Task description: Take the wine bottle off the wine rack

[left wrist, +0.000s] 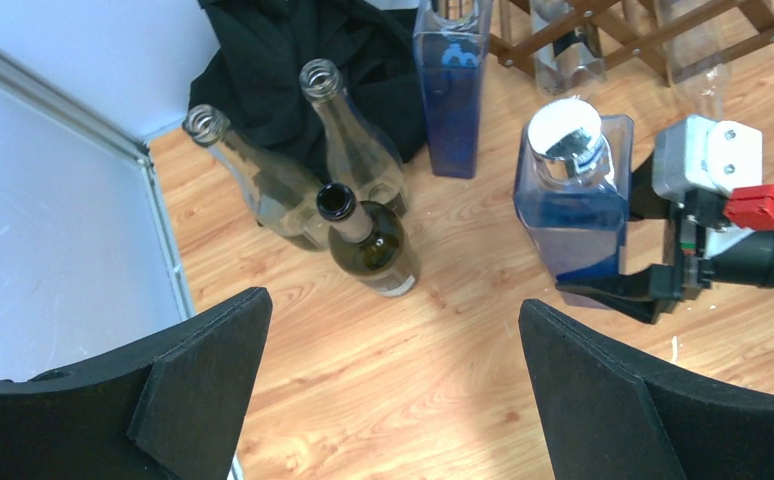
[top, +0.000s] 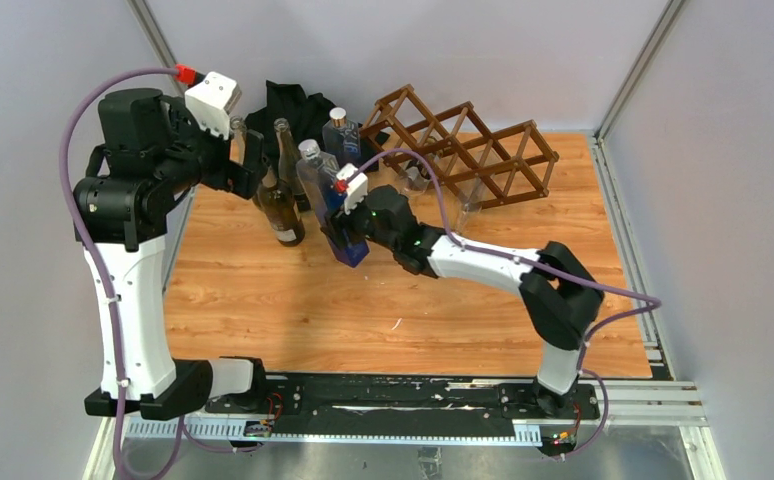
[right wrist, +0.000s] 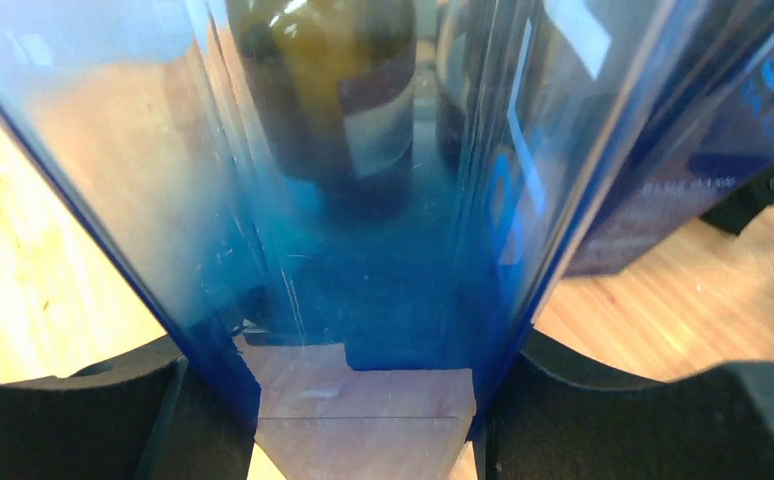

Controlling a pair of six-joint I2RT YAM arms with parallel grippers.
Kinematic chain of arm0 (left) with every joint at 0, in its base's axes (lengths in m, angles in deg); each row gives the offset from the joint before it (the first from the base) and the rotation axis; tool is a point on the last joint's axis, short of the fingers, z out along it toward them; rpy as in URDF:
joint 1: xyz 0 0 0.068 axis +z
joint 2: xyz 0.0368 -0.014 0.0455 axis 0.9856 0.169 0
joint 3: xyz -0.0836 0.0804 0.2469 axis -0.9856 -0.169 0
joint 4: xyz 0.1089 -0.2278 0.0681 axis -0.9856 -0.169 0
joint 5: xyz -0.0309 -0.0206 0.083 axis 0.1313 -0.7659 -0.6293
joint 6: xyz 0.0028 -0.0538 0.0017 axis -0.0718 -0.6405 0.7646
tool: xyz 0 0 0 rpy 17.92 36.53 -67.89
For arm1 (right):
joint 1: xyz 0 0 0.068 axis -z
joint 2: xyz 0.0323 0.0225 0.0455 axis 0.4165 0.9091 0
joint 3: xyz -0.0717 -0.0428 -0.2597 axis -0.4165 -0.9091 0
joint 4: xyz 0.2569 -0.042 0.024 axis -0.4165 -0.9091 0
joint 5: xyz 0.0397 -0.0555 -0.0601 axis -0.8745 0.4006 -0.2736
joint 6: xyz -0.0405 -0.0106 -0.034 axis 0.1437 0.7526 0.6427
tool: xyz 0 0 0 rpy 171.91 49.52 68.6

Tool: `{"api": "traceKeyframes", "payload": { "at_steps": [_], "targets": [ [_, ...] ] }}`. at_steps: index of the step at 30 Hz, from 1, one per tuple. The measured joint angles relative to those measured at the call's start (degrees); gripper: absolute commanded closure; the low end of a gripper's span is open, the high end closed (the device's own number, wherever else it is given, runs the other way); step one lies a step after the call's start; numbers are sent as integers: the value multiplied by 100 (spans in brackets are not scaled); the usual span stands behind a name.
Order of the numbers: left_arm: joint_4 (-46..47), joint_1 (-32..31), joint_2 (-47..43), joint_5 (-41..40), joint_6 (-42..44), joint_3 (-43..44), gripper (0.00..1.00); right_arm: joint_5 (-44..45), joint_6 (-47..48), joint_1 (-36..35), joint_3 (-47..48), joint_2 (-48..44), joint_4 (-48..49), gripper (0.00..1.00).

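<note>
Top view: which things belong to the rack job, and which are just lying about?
Job: dark brown wooden lattice wine rack; clear glass bottles in it; blue square bottle held in the right fingers.
Lying about: crumpled black cloth; dark glass wine bottle, standing; second blue bottle, standing.

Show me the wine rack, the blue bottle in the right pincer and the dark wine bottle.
wine rack (top: pixel 483 150): top external view, middle of the lattice.
blue bottle (left wrist: pixel 573 230): left wrist view, front face.
dark wine bottle (left wrist: pixel 370 243): left wrist view, shoulder.
</note>
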Motion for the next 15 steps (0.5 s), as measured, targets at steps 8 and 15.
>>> {"api": "traceKeyframes", "payload": {
  "at_steps": [8, 15],
  "targets": [
    [0, 2, -46, 22, 48, -487, 0, 365, -101, 68, 1082, 1314, 721, 100],
    [59, 4, -87, 101, 107, -673, 0, 573, -160, 258, 1659, 2076, 1051, 100]
  ]
}}
